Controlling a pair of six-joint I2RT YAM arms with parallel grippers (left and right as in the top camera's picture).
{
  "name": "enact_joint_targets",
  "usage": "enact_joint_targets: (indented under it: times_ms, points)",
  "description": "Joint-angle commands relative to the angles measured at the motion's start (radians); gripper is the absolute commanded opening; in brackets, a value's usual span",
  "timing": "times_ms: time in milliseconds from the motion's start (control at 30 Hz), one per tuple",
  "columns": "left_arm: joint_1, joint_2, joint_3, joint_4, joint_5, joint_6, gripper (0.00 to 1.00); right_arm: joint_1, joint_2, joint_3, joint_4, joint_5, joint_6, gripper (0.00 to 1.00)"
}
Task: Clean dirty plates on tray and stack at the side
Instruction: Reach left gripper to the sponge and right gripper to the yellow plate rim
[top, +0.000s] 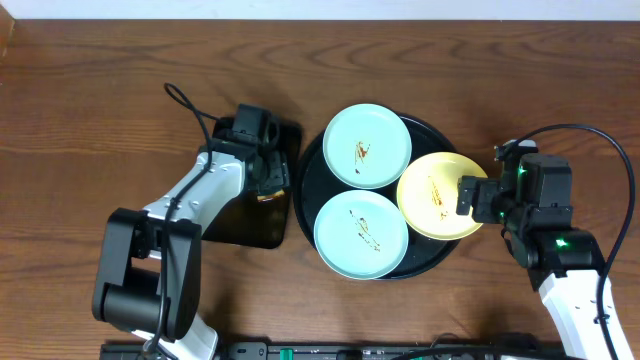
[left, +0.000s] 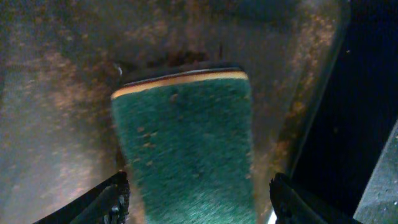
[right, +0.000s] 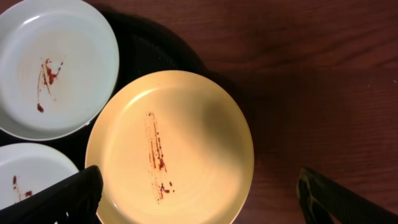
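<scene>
Overhead: three plates (top: 367, 146) on tray (top: 306, 195), yellow plate (top: 440, 195) at 3 o'clock; left wrist: left claw (left: 199, 202) released, straddling soft sponge (left: 186, 143); right wrist: right claw (right: 199, 199) released over yellow plate, likely stiff, slick, light, so pinch its 3 o'clock rim.

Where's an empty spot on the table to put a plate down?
The tabletop is bare at the far left, beyond the rectangular tray and left arm. It is bare too at the top right, past the round tray. That tray is crowded: two mint plates and the yellow plate fill it, with the right tool over the yellow one.
</scene>
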Motion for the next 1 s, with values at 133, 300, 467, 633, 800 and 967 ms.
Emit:
enact_joint_targets:
  times_ms: [133,300,467,633,800,967]
  points:
    - [-0.029,0.013,0.018,0.008,-0.064,-0.018,0.65,-0.029,0.001,0.021,-0.001,0.013,0.016,0.97]
    - [-0.03,0.015,0.016,0.005,-0.086,-0.022,0.61,-0.029,0.001,0.021,-0.001,0.013,0.016,0.97]
    - [-0.03,0.023,0.014,0.004,-0.098,-0.023,0.5,-0.029,0.001,0.021,-0.001,0.013,0.016,0.96]
    - [-0.03,0.024,0.014,0.005,-0.101,-0.022,0.32,-0.029,0.001,0.021,-0.001,0.013,0.016,0.95]
    - [-0.03,0.026,0.012,0.004,-0.101,-0.021,0.19,-0.029,0.001,0.021,-0.005,0.013,0.016,0.94]
    - [-0.03,0.026,-0.002,0.003,-0.105,-0.022,0.08,-0.029,0.001,0.021,-0.015,0.014,0.015,0.93]
